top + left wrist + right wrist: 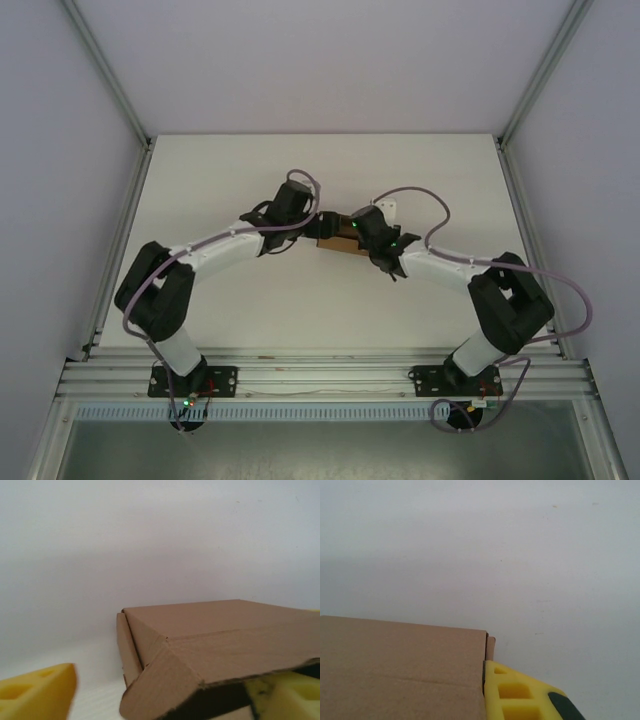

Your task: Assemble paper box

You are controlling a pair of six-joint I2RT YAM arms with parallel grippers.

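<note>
Top view: paper box [335,243], plain brown cardboard, folded up into a low flat box, is lying near the middle of the white table [250,310], with the two arms reaching in from either side and meeting over it. Left gripper [310,226] is sitting at the box's 10 o'clock, just beside its left end; right gripper [364,236] is overlapping the box's right end, at about its 3 o'clock. Left wrist view: the box [210,630] is filling the 4 o'clock quarter, lid not fully closed, a corner flap folding down toward the camera. The left gripper's jaws are standing wide apart and released: one yellow pad [37,692] is showing at 8 o'clock, well clear of the cardboard, and the opposite pad [287,697] at 5 o'clock is lying under the box's front edge, the cardboard overhanging it. Nothing is being pinched there. Right wrist view: the box [400,670] is taking up the 7 o'clock corner, and one yellow finger [517,695] at 5 o'clock is pressing right against the box's corner edge. Its partner is hidden behind the cardboard. The right gripper is clenched down narrow, and it is looking like a pinch on a thin wall of the box.
</note>
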